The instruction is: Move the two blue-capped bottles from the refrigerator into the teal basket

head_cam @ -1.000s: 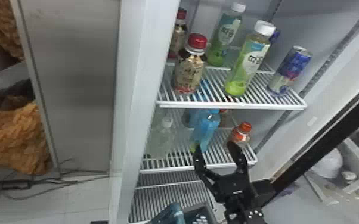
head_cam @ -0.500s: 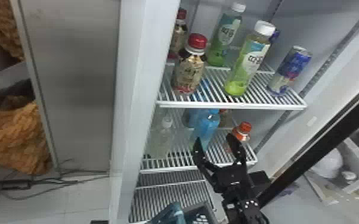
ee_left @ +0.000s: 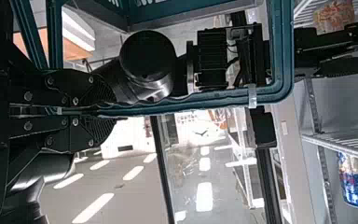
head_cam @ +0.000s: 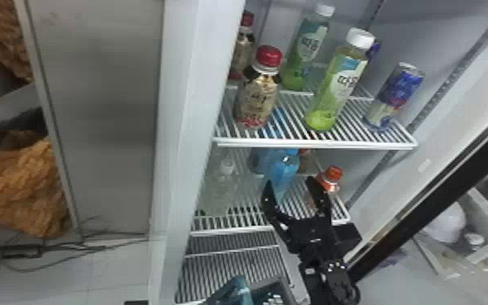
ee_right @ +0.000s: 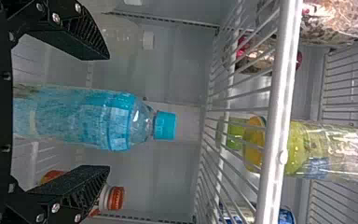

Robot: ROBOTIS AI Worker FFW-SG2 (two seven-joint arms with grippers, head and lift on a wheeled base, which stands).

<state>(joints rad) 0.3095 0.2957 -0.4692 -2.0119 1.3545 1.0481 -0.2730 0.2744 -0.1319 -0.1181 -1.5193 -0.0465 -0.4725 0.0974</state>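
At the head view's lower edge, find the teal basket point(head_cam: 242, 288). In the left wrist view, your left gripper point(ee_left: 109, 111) has its jaws pinching the basket's rim. Moving right in the head view, note the clear bottle with a white cap point(head_cam: 223, 186) on the shelf below the upper rack point(head_cam: 316, 142). Next, a second blue bottle point(head_cam: 257, 159) stands partly hidden behind the front one; you cannot tell its cap from here. The front blue-capped bottle point(head_cam: 283, 172) stands upright on that same shelf. Your right gripper point(head_cam: 290, 181) is at this bottle with its jaws spread; the right wrist view shows the bottle between them, a gap on each side. Farther right, the orange-capped bottle point(head_cam: 329, 180) stands near the right gripper.
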